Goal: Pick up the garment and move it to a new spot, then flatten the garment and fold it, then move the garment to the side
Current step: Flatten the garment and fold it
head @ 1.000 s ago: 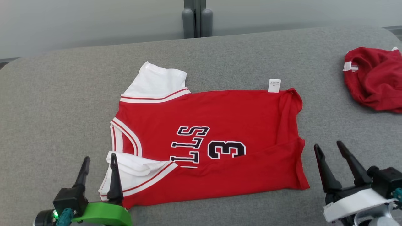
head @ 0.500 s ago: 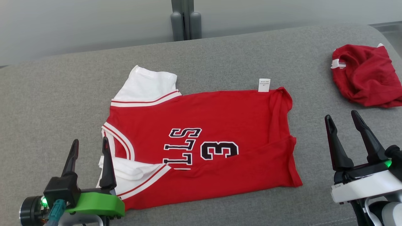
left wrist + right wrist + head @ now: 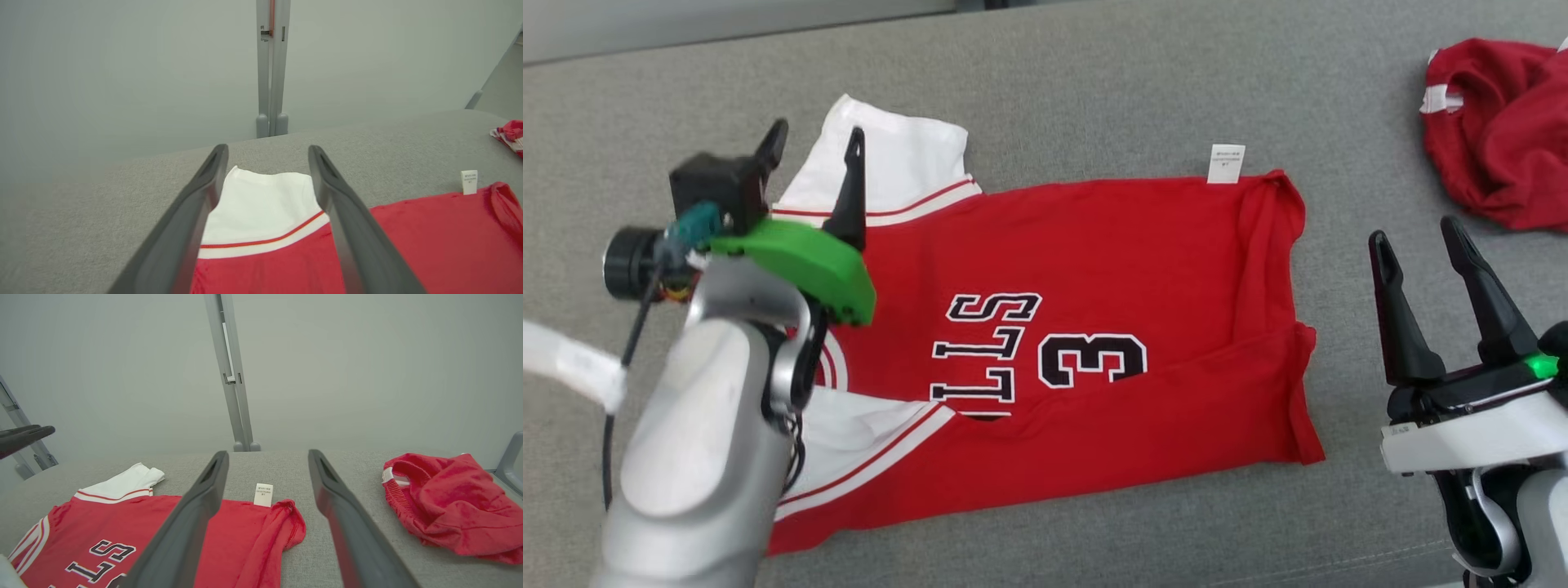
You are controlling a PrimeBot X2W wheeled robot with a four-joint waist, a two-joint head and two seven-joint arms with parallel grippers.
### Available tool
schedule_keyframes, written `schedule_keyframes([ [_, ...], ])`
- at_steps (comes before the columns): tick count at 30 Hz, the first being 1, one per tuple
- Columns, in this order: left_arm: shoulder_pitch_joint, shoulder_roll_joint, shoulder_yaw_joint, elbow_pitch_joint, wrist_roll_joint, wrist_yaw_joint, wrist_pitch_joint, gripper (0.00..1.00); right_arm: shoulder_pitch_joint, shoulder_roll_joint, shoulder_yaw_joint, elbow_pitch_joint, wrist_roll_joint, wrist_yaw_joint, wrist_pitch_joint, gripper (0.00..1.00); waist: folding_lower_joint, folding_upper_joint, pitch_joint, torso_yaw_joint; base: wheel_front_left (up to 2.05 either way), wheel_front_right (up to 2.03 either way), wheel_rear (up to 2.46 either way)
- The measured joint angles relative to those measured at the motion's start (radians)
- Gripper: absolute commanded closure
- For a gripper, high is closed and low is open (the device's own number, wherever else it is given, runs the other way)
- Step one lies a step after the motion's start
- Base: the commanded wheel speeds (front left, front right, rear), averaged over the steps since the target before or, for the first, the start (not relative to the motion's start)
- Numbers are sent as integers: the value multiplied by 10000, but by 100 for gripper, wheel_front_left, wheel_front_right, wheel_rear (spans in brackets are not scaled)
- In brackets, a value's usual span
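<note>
1. Two open pincers, neither holding anything, are at a red jersey [image 3: 1111, 269] spread on a grey tabletop [image 3: 1094, 73].
2. The jersey lies sideways in the middle of the tabletop. Its neck is toward the robot's left and its hem toward the right. A white tag [image 3: 1226, 163] sticks out at the far edge.
3. The left pincer [image 3: 817, 129] is over the far white sleeve [image 3: 898, 163] with its jaws apart. In the left wrist view the sleeve shows between the two fingers. Whether they touch the cloth is unclear.
4. The right pincer [image 3: 1413, 230] stands just beside the hem with its jaws apart, clear of the cloth.
5. A crumpled red heap [image 3: 1494, 122] of other clothing lies well apart, at the far right.
6. Progress, as a judgement: placing and flattening look done. The near long edge is turned up over the body and hides part of the black lettering, so one fold seems made.
7. What is left, also a judgement: the far sleeve and far edge lie unfolded, so the remaining folds are not yet done. The move to the side is also not yet done.
</note>
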Motion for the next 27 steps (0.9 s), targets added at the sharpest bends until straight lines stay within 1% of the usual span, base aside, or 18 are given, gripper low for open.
schedule_keyframes([
  [3,-1533,-35,-13,1647,-188,-403,422,0,-372,-52,244,132,100,0,-180,0,0,0,527,-123,0,0,0],
  [7,-2786,75,38,3699,-336,-763,807,0,-758,-73,573,412,224,0,-449,0,0,0,1122,-357,0,0,0],
  [12,-3951,311,345,6138,-558,-1026,523,0,-946,-8,984,872,345,-4,-700,0,0,0,1668,-894,0,0,0],
  [17,-4764,500,454,7636,-621,-1162,-40,0,-1221,-56,1246,1162,485,-4,-846,0,0,0,2087,-1356,0,0,0],
  [23,-5568,685,458,8792,-560,-1108,-788,0,-1390,-196,1241,1494,635,-4,-938,0,0,0,2567,-1664,0,0,0],
  [24,-5660,675,445,8928,-562,-1147,-851,36,-1415,-221,1225,1578,673,-4,-938,0,0,0,2609,-1684,0,0,0],
  [25,-5766,656,431,9079,-566,-1208,-865,100,-1453,-255,1179,1684,721,-4,-940,0,0,0,2653,-1688,0,0,0],
  [27,-5956,583,357,9304,-583,-1335,-878,100,-1633,-345,1097,1933,796,-4,-938,0,0,0,2691,-1641,0,0,0],
])
